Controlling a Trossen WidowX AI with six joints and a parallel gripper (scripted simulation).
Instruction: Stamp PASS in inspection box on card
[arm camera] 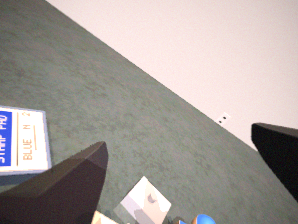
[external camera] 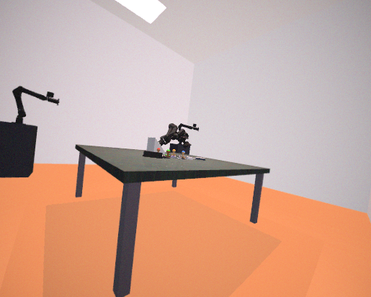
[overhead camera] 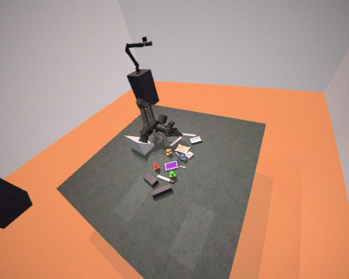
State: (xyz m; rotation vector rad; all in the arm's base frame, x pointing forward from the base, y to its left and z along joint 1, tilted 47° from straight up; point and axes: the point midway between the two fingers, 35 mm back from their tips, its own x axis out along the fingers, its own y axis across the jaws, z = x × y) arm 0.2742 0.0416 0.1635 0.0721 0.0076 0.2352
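My gripper (overhead camera: 181, 135) (arm camera: 177, 140) is open and empty, above the bench beyond the papers. Round-knobbed stamps stand on the bench: orange (overhead camera: 169, 152), blue (overhead camera: 183, 156) (arm camera: 205, 219), red (overhead camera: 156, 166) and green (overhead camera: 172, 174). I cannot tell which is PASS. An open purple ink pad (overhead camera: 171, 165) lies between the red and green stamps. A flat case (overhead camera: 195, 139) (arm camera: 31, 145) reads STAMP PAD BLUE. A small white card (overhead camera: 190, 154) (arm camera: 145, 202) with a mark lies by the blue stamp, beside a tan sheet (overhead camera: 182, 148). I cannot make out the inspection box.
Two pale strips, one (overhead camera: 175, 141) nearer and one (overhead camera: 189, 135) farther, lie near the gripper. A white marker (overhead camera: 165, 178) and dark blocks (overhead camera: 150, 179) (overhead camera: 162, 191) lie past the pad. A grey wedge (overhead camera: 137, 145) (external camera: 151, 144) stands at the arm's base.
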